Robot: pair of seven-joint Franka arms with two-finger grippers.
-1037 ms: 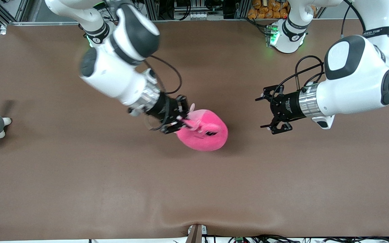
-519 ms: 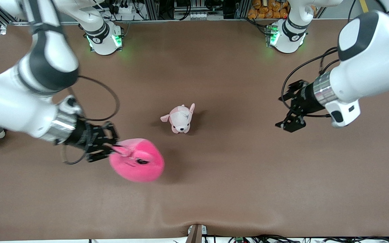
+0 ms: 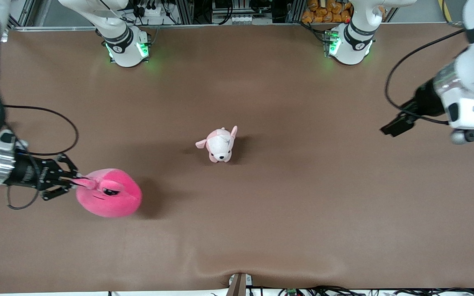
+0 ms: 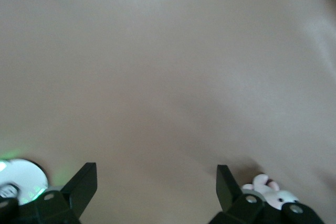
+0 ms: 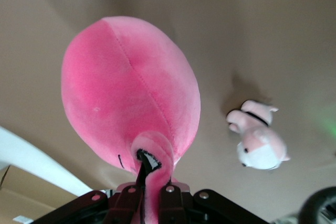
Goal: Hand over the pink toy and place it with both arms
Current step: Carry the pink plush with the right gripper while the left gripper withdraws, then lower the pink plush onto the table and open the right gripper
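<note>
we see the right gripper (image 3: 73,181) clamped on an ear of the pink toy (image 3: 108,197), which hangs from its fingertips over the table (image 3: 261,230) near the right arm's edge; the left gripper (image 3: 395,125) hovers near the left arm's edge, fingers spread, holding nothing; the puppy plush (image 3: 219,144) sits mid-table.

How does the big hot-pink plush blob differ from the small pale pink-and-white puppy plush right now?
The hot-pink plush blob is much larger, round and vivid; the pale pink-and-white puppy plush is small with legs. The blob hangs by an ear from the shut right gripper over the right arm's end; the puppy stands free at the table's middle. Both are soft pink toys.
</note>
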